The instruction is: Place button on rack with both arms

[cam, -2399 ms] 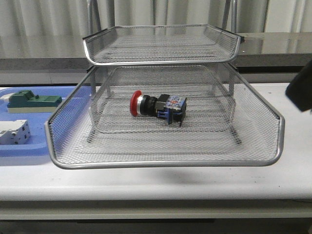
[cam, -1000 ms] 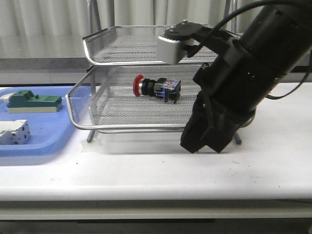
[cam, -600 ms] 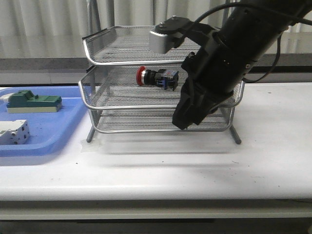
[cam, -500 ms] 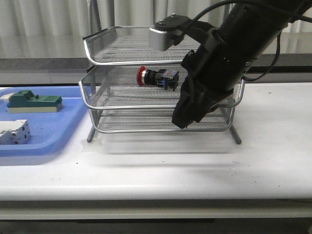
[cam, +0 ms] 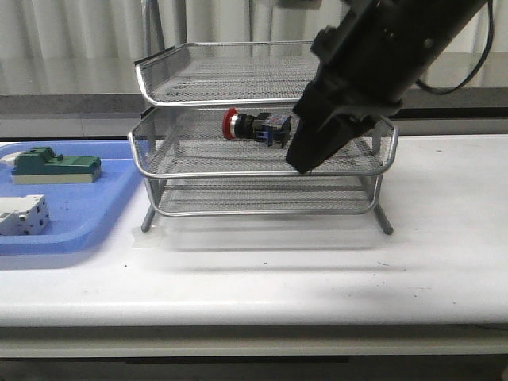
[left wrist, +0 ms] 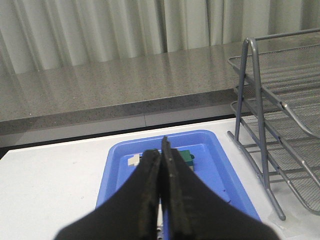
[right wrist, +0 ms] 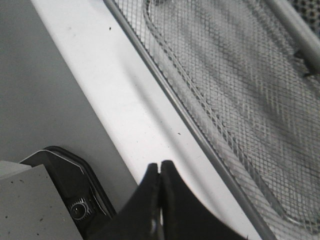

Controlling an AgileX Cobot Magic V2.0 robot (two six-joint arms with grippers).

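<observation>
White tabletop (cam: 317,270), smooth and matte; pale pleated curtains behind, with a grey speckled ledge running along the far side. Silver wire-mesh rack (cam: 262,171) stands mid-table, three tiers with rounded metal rims and thin legs. Button (cam: 255,127) lies on its side on the middle tier, red cap to the left, black barrel, blue rear block to the right. Right arm (cam: 373,71), bulky and black, slants down from upper right across the rack's right front; right gripper (right wrist: 160,172) with fingers pressed together, holding nothing, at the front of the middle tier, just right of the button. Left gripper (left wrist: 161,165) likewise clenched and empty, held back from the flat blue plastic tray (cam: 87,214) at left, which carries a green-and-beige block (cam: 54,167) and a white terminal block (cam: 22,216).
</observation>
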